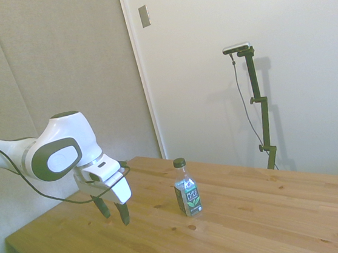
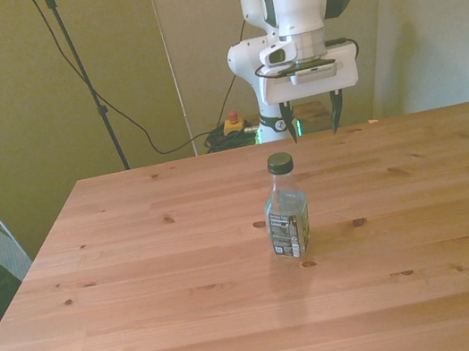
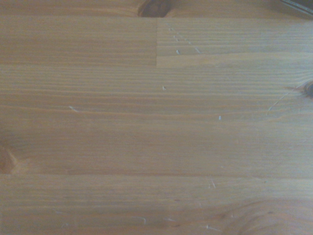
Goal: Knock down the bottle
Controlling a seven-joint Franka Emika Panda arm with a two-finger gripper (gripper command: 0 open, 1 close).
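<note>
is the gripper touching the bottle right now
Apart. In the side view, bare table shows between the open gripper and the upright bottle; the front view also shows the gripper well behind the bottle.

Probably a lab: robot arm [image 2: 295, 1], cabling [image 2: 130, 121].

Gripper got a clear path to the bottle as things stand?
Probably yes. The bottle stands upright and alone on the table; the open gripper hangs low, apart from it, with only bare wood between them.
</note>
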